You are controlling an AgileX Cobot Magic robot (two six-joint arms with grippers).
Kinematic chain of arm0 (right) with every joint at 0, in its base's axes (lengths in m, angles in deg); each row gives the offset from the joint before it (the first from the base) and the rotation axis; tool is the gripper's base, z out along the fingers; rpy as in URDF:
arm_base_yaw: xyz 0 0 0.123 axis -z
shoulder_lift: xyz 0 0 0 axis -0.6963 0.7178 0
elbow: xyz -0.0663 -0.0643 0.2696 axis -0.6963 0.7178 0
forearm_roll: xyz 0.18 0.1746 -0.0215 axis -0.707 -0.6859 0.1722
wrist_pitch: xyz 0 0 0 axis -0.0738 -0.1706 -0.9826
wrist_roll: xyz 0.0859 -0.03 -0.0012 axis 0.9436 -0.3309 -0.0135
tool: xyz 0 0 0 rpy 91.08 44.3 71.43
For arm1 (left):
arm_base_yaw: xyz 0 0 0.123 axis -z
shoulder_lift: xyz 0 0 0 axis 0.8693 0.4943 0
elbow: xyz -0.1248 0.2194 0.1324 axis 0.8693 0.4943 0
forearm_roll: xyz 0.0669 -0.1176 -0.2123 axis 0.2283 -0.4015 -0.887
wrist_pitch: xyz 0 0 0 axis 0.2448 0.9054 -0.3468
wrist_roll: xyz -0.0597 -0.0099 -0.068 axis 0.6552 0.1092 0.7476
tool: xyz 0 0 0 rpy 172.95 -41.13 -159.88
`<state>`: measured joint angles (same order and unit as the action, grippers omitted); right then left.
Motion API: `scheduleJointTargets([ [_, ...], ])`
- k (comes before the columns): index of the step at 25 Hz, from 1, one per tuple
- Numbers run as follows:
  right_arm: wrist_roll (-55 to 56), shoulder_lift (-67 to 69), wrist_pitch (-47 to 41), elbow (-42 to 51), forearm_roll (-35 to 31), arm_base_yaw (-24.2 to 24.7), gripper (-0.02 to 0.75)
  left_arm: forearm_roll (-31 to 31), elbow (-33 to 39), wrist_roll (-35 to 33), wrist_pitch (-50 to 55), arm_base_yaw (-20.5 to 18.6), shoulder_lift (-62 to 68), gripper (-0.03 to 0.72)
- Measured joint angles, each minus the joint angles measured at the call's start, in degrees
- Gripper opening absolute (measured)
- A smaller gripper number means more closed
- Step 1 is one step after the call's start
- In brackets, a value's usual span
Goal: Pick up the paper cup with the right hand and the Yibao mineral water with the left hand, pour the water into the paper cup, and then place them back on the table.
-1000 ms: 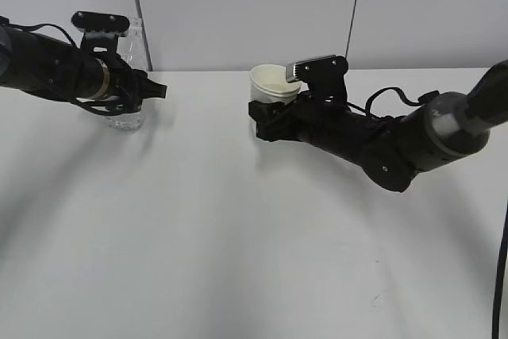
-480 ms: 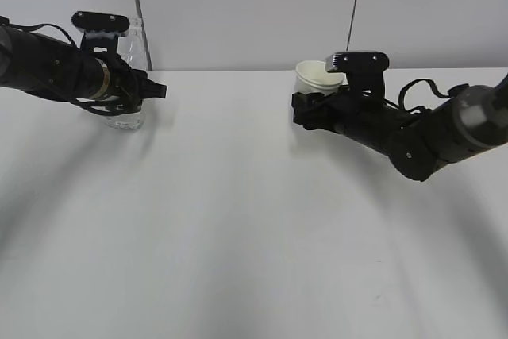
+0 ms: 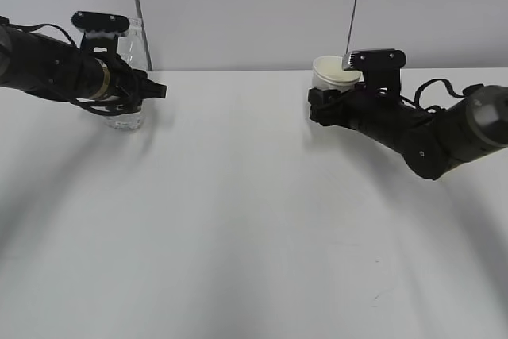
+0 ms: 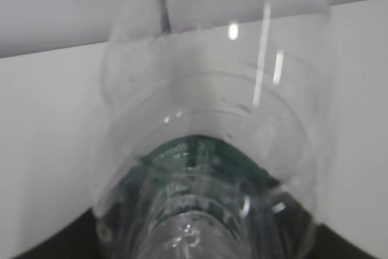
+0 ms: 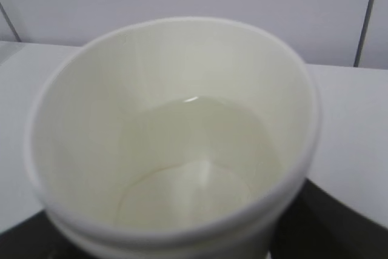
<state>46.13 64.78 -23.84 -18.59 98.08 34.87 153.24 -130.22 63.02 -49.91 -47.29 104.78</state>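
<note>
Right gripper (image 3: 321, 107) closed around the paper cup (image 3: 332, 77) – cup upright between its fingers, rim above them, water (image 5: 200, 150) pooled in the bottom. Cup sits low at the table (image 3: 238, 220), contact unclear. Left gripper (image 3: 147, 89) clamps the water bottle (image 3: 131, 77) mid-body – bottle upright, base on the table, label (image 4: 194, 180) just ahead of the wrist.

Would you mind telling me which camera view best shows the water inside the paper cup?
The right wrist view: it looks at a slant into the paper cup, showing the water pooled at the bottom. The exterior view shows only the cup's rim and outer wall; the left wrist view misses it.
</note>
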Motion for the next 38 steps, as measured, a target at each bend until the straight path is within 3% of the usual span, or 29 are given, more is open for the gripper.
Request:
scheduleJointTargets([
  [38,-4.29,8.10,12.47,0.00,-3.85,0.13,0.496,0.04,0.00,0.00,0.00,0.00,0.10,0.336],
])
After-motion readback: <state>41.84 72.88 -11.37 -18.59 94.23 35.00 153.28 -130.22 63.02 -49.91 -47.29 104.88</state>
